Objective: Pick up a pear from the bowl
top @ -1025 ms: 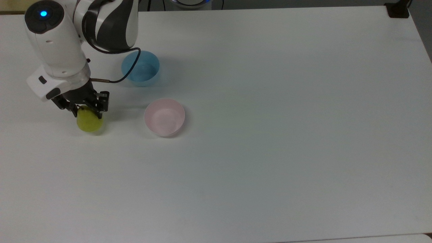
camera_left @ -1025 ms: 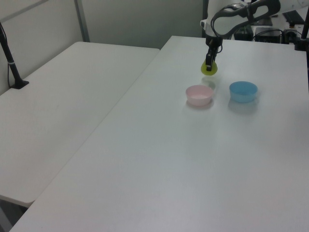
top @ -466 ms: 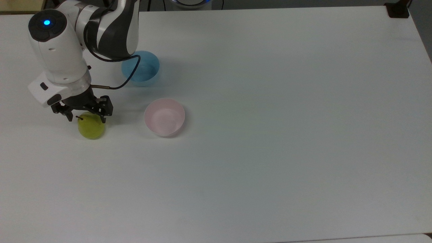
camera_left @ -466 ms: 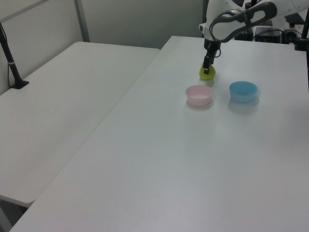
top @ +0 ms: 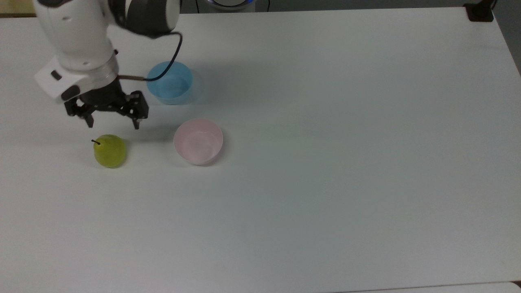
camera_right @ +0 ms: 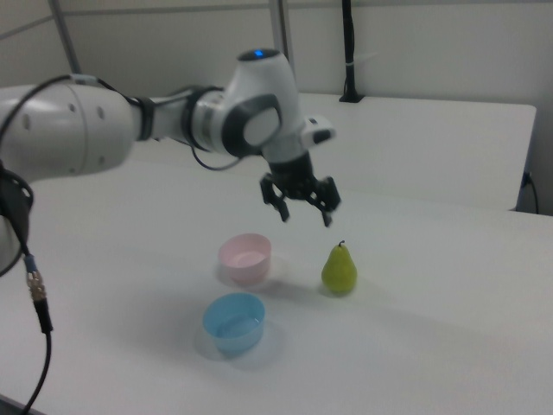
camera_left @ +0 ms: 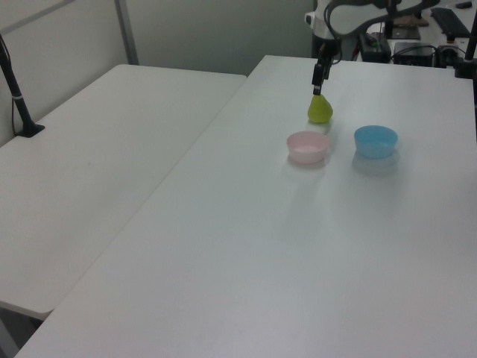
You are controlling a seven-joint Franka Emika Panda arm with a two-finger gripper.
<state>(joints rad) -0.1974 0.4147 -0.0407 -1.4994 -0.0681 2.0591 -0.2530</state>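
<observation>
The yellow-green pear (top: 109, 151) (camera_left: 320, 110) (camera_right: 340, 268) stands upright on the white table, stem up, outside the bowls. The pale pink bowl (top: 198, 141) (camera_left: 308, 146) (camera_right: 245, 258) is empty and sits to the pear's right in the top view. My gripper (top: 112, 121) (camera_left: 317, 80) (camera_right: 304, 213) hangs open in the air above the pear, fingers spread, holding nothing. A clear gap separates the fingertips from the pear's stem.
A light blue bowl (top: 169, 82) (camera_left: 375, 141) (camera_right: 233, 322) stands near the pink one, also empty. A second white table (camera_left: 89, 149) adjoins at the left view's left. A dark clamp (top: 479, 12) sits at the top view's upper right corner.
The gripper let go of the pear, which now rests on the table. The gripper then rose straight up and opened wider.
</observation>
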